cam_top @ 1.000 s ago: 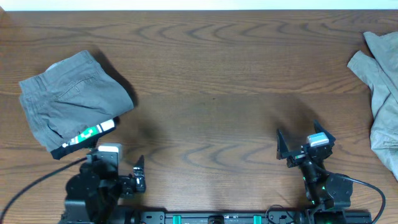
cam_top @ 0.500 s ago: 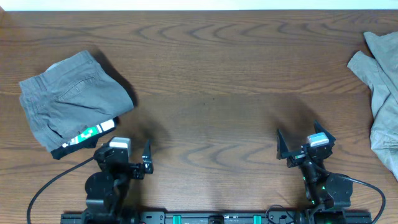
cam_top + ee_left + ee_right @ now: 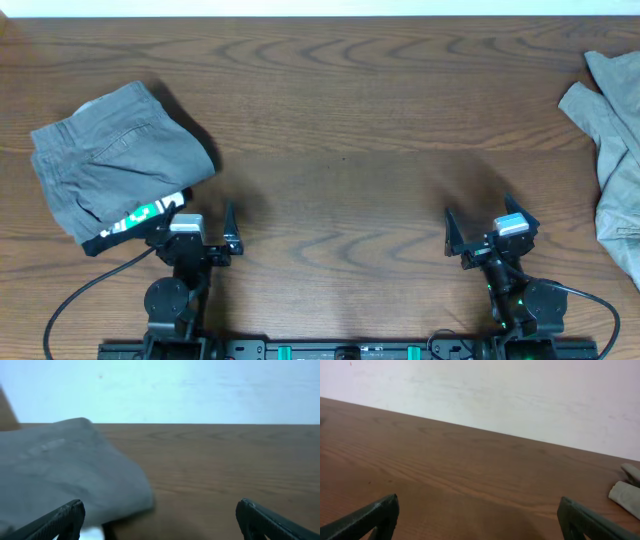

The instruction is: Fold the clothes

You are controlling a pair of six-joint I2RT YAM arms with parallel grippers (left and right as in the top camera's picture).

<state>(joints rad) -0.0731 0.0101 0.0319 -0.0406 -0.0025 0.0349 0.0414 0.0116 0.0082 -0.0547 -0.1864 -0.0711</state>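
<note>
The left gripper (image 3: 195, 222) and right gripper (image 3: 482, 224) are held well above the table (image 3: 350, 110), jaws spread and empty, with the folded shorts (image 3: 120, 160) just beside the left one and the paler garment (image 3: 615, 150) at the far right.

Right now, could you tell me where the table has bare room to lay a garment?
The middle of the table is bare, from the shorts on the left to the pale garment at the right edge. It is tight only by the shorts, near the left gripper.
</note>
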